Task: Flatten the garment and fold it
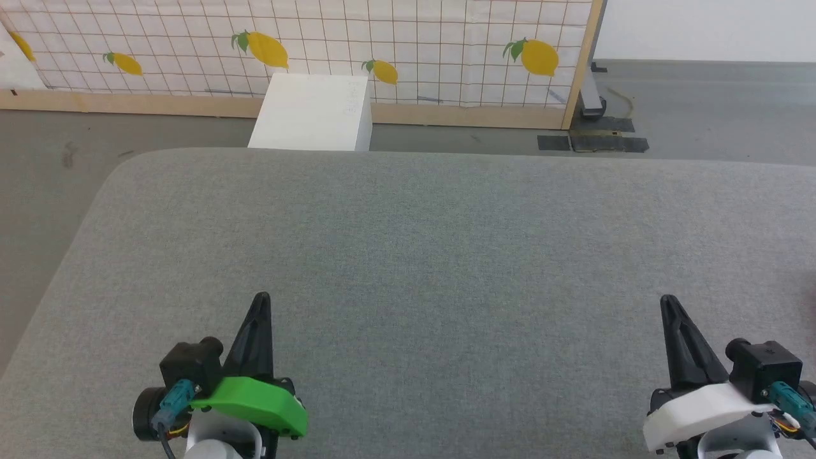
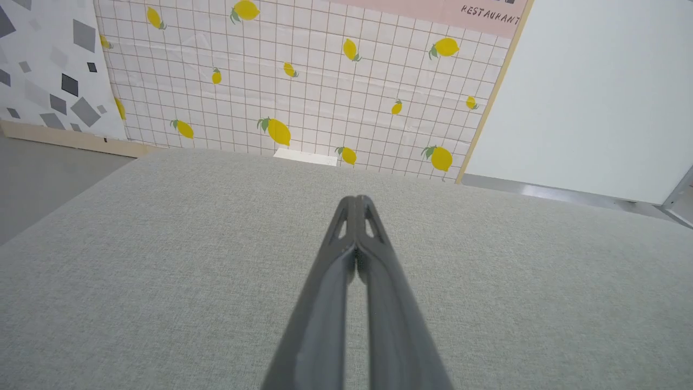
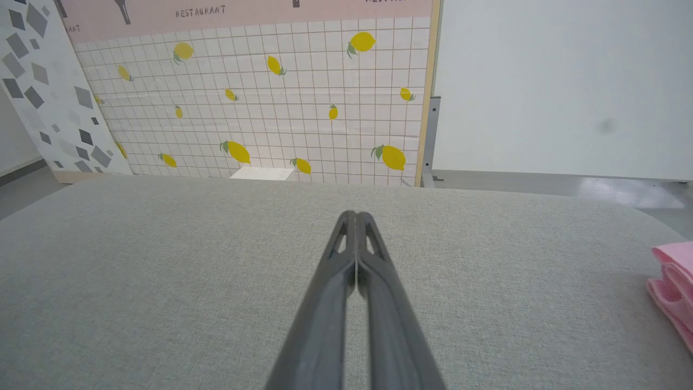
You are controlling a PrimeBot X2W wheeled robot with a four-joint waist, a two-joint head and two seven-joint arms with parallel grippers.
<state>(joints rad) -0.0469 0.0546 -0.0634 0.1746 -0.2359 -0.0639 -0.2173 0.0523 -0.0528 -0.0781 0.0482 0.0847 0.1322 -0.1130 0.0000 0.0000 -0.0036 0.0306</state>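
The left tool (image 1: 261, 302) is sitting at the near left of the grey cloth-covered desk (image 1: 408, 242), its two long dark fingers pressed together into a single point that is aiming away from the robot. In the left wrist view the same tool (image 2: 357, 202) is showing its tips meeting, clenched on nothing, with bare grey cloth beneath and ahead of it.

The right tool (image 1: 667, 301) is mirroring it at the near right, well apart from the left one. Its fingers are likewise closed tip to tip and gripping nothing, as the right wrist view is making plain (image 3: 352, 215).

The garment (image 3: 674, 287) is lying on the desk off to the right of the right tool, apart from it and touching neither tool. Just a pink strip of it is reaching into the right wrist view at the frame's edge, and it seems to be bunched in soft folds, though too little is showing to be sure.

Beyond the far edge of the desk a white box (image 1: 312, 113) is standing on the grey floor (image 1: 44, 159), in front of a lemon-printed panel (image 1: 408, 44).
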